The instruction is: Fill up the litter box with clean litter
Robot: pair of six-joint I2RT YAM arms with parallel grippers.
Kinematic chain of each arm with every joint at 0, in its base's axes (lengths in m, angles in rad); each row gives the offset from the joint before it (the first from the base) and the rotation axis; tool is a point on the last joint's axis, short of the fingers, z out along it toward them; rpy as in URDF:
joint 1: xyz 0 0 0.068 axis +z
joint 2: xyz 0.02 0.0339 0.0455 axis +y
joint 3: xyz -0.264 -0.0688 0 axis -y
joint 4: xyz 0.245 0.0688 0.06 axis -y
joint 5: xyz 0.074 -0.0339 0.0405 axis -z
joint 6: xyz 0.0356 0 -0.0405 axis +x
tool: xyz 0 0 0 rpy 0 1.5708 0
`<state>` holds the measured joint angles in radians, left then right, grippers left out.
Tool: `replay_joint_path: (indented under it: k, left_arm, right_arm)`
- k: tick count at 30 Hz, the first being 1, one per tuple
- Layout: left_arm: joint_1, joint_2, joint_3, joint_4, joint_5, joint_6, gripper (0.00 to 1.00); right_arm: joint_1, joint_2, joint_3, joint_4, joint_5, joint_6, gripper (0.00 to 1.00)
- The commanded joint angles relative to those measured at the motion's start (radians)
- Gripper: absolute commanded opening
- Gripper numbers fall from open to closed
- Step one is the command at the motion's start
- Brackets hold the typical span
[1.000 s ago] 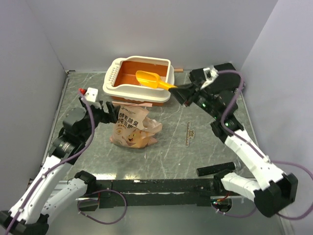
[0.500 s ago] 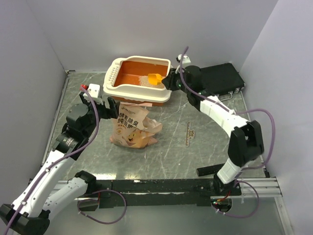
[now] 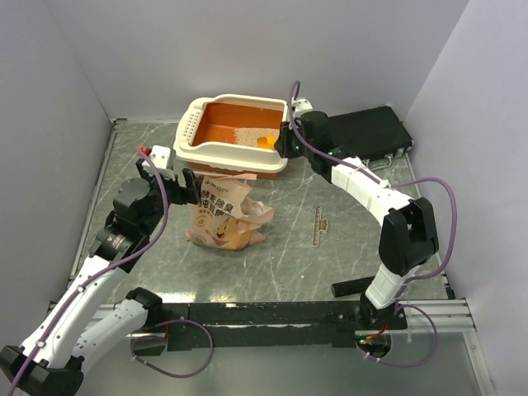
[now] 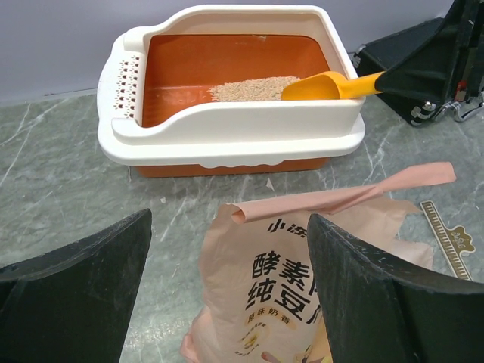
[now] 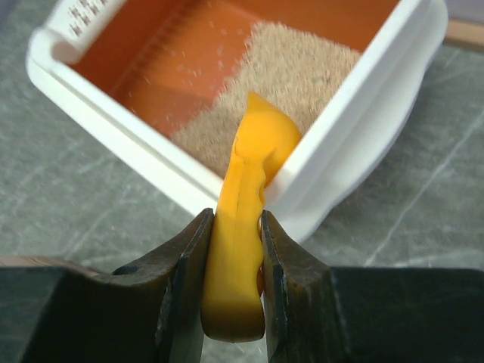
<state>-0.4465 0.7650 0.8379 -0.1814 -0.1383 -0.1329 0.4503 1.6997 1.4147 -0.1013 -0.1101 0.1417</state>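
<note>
Two pincers showed: the left pincer (image 4: 231, 249) gaped empty above the bag (image 3: 223, 216) at lower left. A small patch of litter (image 4: 253, 88) lay in the box (image 3: 198, 148) at upper centre. The right pincer (image 5: 234, 227) clamped the scoop (image 5: 253, 151). Tipping it slowly, kept low inside the box, would likely avoid spills.

I've got the left arm (image 3: 124, 235) bent up, left fingers (image 4: 76, 295) spread wide, holding nothing. The right arm (image 3: 363, 186) is stretched way forward, right fingers (image 5: 181, 295) pinched on the scoop (image 5: 243, 219) handle.
</note>
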Motion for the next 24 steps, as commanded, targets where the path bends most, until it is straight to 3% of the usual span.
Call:
replay_joint_path:
  k: [1,14,24]
  left_arm:
    - [0.002,-0.02,-0.01,0.043,0.025,0.0,0.88]
    - [0.003,-0.038,-0.019,0.04,0.065,-0.014,0.88]
    - [0.003,-0.059,-0.022,0.048,0.12,-0.031,0.88]
  right_arm:
    - [0.014,-0.077,-0.02,-0.089,0.104,-0.053,0.0]
    - [0.021,-0.245,-0.117,-0.325,0.219,-0.008,0.0]
    - [0.018,-0.512,-0.238,-0.46,0.315,0.022,0.0]
